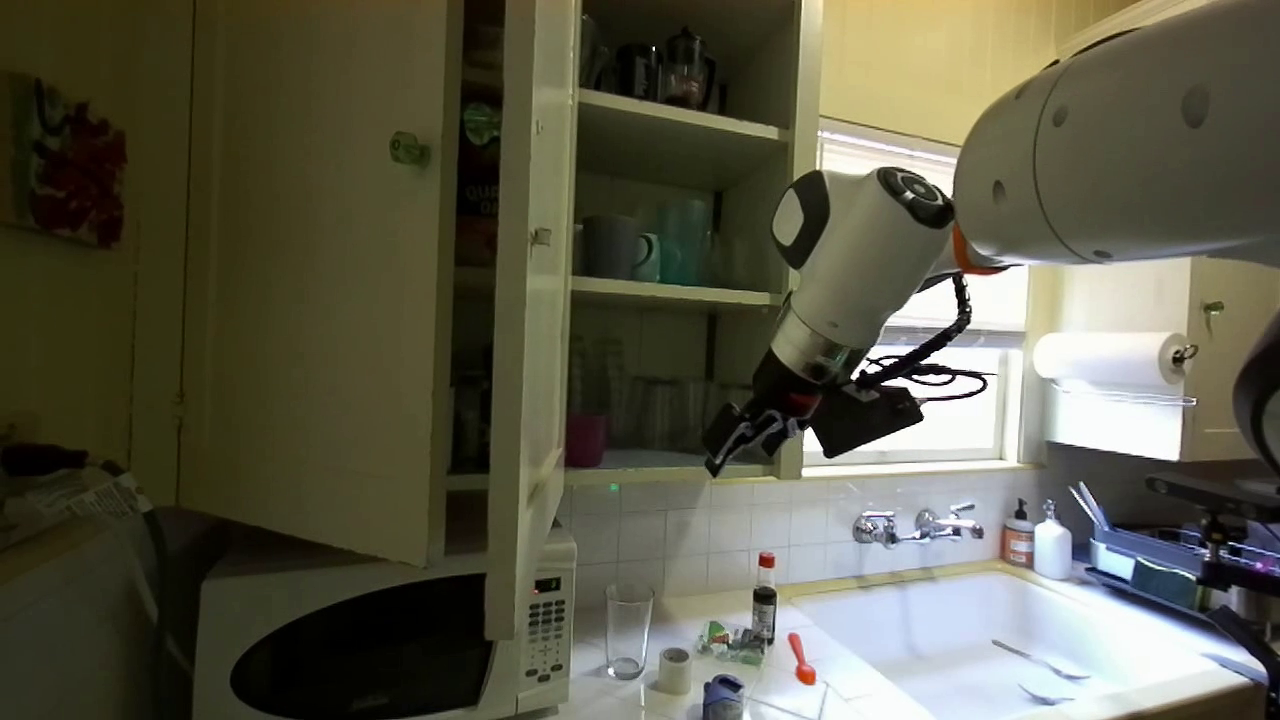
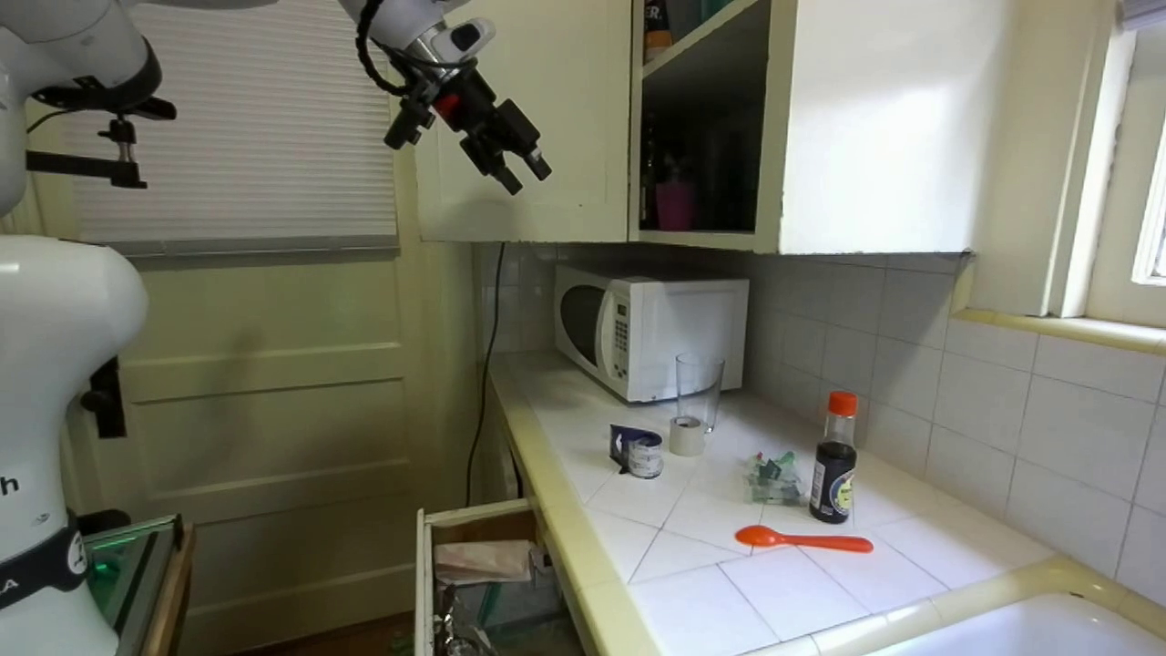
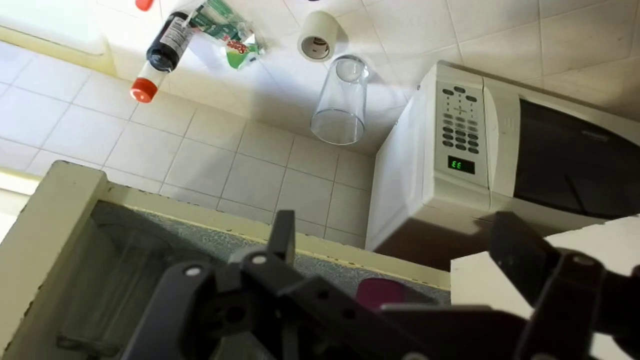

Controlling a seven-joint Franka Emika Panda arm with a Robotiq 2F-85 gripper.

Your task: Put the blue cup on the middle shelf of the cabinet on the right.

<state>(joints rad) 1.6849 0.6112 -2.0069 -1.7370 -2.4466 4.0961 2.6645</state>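
Observation:
The turquoise blue cup (image 1: 684, 242) stands upright on the middle shelf (image 1: 672, 292) of the cream cabinet (image 1: 808, 60), beside a white mug (image 1: 648, 258) in an exterior view. My gripper (image 1: 742, 454) hangs below that shelf level, in front of the cabinet's lower right part and apart from the cup. Its fingers are spread wide with nothing between them, as an exterior view also shows of the gripper (image 2: 529, 179). In the wrist view the gripper (image 3: 394, 218) is over the lowest shelf's edge, and the blue cup is out of that picture.
An open cabinet door (image 1: 528, 330) juts out left of the shelves. Dark glassware (image 1: 688, 70) fills the top shelf; a magenta cup (image 1: 585, 440) is on the lowest. Below are the microwave (image 2: 683, 310), a clear glass (image 2: 700, 387), a sauce bottle (image 2: 834, 465) and an orange spoon (image 2: 802, 539).

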